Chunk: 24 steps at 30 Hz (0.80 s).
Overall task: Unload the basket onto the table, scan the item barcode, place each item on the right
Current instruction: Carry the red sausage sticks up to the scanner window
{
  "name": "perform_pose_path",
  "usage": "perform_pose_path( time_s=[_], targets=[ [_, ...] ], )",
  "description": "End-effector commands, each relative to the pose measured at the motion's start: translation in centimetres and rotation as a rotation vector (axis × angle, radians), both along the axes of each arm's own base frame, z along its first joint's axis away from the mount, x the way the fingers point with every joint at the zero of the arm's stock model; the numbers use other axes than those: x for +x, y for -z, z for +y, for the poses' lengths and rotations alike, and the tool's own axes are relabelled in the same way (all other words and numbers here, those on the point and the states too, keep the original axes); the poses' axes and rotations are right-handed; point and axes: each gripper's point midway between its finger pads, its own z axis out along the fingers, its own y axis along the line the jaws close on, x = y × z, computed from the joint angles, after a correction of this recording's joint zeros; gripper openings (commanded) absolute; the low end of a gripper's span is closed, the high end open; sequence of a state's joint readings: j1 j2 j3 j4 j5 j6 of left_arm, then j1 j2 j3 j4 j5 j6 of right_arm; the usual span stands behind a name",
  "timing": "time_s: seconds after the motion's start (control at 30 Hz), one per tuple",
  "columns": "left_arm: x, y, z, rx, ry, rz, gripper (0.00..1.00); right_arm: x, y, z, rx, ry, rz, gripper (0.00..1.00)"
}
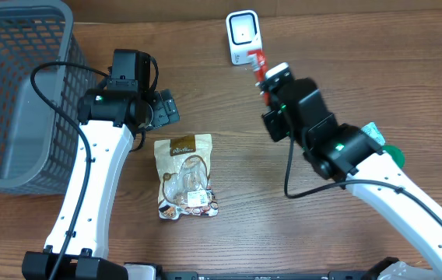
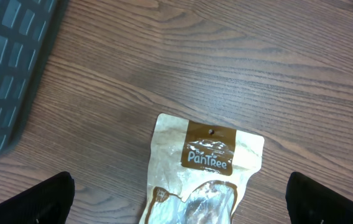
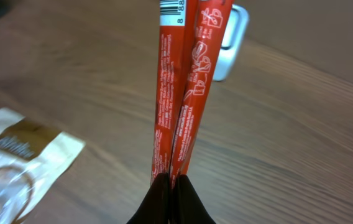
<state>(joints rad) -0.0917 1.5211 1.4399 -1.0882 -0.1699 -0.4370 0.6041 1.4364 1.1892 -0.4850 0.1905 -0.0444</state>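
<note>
At the far edge of the worktop (image 1: 361, 47), just in front of the white scanner (image 1: 242, 31): right claw (image 3: 170, 190) clenched on the bottom end of the red stick sachets (image 3: 176, 93). These are two thin sticks pinched together, standing up out of the jaws. Printed at the top end of the left-hand stick is the barcode (image 3: 171, 7), facing the wrist camera; the scanner body shows behind the sticks, to the right. From overhead the stick tips are close to the scanner's base. Touching or apart: cannot resolve.

Other side: left claw (image 1: 164, 109) released, jaws spread wide, nothing between them. It hovers over the top edge of the tan snack pouch (image 2: 207, 155), which lies flat mid-worktop. At the left edge, the grey basket (image 1: 11, 93). A green-and-white item (image 1: 380, 144) peeks from behind the right arm; not identifiable.

Judgement: item is presented to the scanner, but a read cannot be confirmed from the frames.

Risks from here:
- The code appears turned toward the wrist, away from the scanner, so probably no read unless the wrist rolls.
- The grip is at the extreme lower end only. Long, limp sticks may bow or swing on rotation, and the code could drift off the window.
- With two sticks in one pinch, one may slip out or cover the code.
- The tips are near the scanner, so a forward push could shove or tip the unit.
</note>
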Motion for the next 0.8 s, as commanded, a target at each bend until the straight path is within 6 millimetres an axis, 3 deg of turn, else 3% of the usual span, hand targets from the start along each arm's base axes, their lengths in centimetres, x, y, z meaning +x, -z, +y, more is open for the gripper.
perform_pose_path(
  time_s=[0.0, 0.13, 0.33, 0.47, 0.63, 0.77],
  targets=[
    [0.1, -0.5, 0.3, 0.02, 0.007, -0.013, 1.0, 2.1, -2.4, -2.2, 0.049, 0.091, -0.046, 0.03],
    [0.1, -0.5, 0.3, 0.02, 0.007, -0.013, 1.0, 3.4, -4.9, -3.1, 0.08, 0.069, -0.088, 0.03],
    [0.1, -0.5, 0.3, 0.02, 0.007, -0.013, 1.0, 6.1, -9.4, -4.5, -0.022, 0.068, -0.224, 0.03],
    [0.1, -0.5, 0.3, 0.02, 0.007, -0.013, 1.0, 8.5, -10.7, -4.0, -0.09, 0.054, -0.264, 0.03],
    [0.1, -0.5, 0.3, 0.02, 0.007, -0.013, 1.0, 12.0, -8.9, -2.4, -0.219, -0.031, -0.317, 0.03],
    [0.1, -0.5, 0.3, 0.02, 0.007, -0.013, 1.0, 14.5, -4.6, -1.5, -0.39, -0.12, -0.317, 0.03]
  ],
)
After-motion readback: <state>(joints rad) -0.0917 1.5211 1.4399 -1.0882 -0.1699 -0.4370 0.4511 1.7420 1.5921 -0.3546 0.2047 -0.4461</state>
